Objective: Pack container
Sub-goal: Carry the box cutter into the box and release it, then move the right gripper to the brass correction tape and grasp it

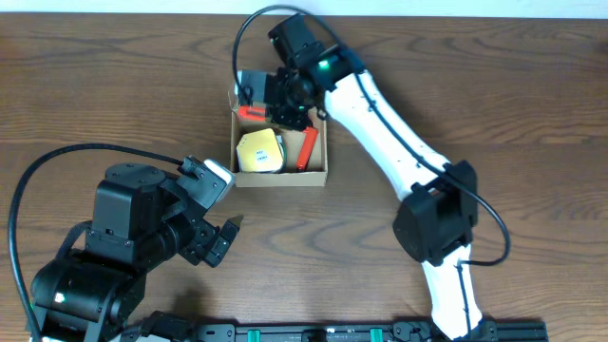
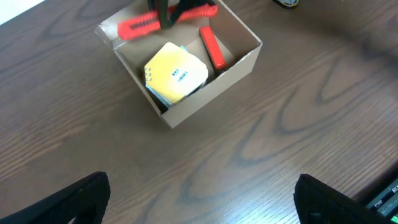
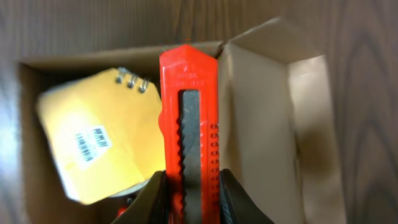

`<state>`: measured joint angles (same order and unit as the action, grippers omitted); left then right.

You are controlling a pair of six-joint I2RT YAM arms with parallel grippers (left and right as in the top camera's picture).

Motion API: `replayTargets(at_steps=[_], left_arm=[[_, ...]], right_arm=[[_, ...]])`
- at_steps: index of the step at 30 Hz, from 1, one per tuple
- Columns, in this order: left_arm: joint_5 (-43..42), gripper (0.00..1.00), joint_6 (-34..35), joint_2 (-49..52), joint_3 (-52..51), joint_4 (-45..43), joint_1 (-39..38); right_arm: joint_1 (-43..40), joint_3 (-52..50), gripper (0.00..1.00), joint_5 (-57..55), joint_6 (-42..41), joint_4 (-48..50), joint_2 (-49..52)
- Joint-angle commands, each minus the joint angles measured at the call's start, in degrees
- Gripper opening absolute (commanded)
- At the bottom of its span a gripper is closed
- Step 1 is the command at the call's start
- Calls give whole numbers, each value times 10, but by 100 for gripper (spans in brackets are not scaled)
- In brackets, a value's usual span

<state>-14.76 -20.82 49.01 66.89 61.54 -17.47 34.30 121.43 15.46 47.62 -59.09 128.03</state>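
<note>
The brown cardboard container (image 1: 323, 174) stands open at the table's middle back, its flap lid (image 3: 311, 118) folded out. Inside lie a yellow spiral notepad and a red cutter (image 1: 308, 148). My right gripper (image 1: 275, 106) is shut on a second red cutter (image 3: 188, 124) and holds it over the box's back edge, next to the flap. It shows in the left wrist view (image 2: 140, 26) too, above the container (image 2: 239, 68). My left gripper (image 1: 220, 237) is open and empty, well short of the box, over bare wood.
The wooden table (image 1: 532, 114) spreads all round the box. The right arm (image 1: 399, 133) stretches from the front right across to the box. A black rail (image 1: 313, 332) runs along the front edge.
</note>
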Motion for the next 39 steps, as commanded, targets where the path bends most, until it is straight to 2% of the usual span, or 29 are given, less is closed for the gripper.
replayTargets(at_steps=[1, 6, 7, 9, 12, 18, 25, 30, 34, 39], left_arm=[[3, 95, -4, -1, 9, 2, -1], [3, 95, -4, -1, 9, 2, -1], [3, 95, -4, -1, 9, 2, -1], [3, 95, -4, -1, 9, 2, -1], [3, 95, -4, -1, 9, 2, -1], [3, 95, -4, -1, 9, 2, -1], [3, 95, -4, -1, 9, 2, -1], [3, 95, -4, -1, 9, 2, -1], [3, 95, -4, -1, 9, 2, -1], [3, 95, -4, -1, 9, 2, -1]], right_arm=[[8, -3, 17, -44, 18, 8, 24], [7, -3, 21, -52, 18, 20, 30], [6, -3, 28, -52, 18, 23, 30], [6, -3, 58, -52, 17, 30, 30], [6, -2, 66, -52, 14, 40, 30], [5, 0, 67, -52, -61, 29, -9], [-28, 0, 68, -98, -155, -35, -113], [-119, 0, 76, -99, -254, -95, -154], [-197, -11, 80, -99, -291, -146, -151], [-260, -95, 83, -104, -313, -126, -144]])
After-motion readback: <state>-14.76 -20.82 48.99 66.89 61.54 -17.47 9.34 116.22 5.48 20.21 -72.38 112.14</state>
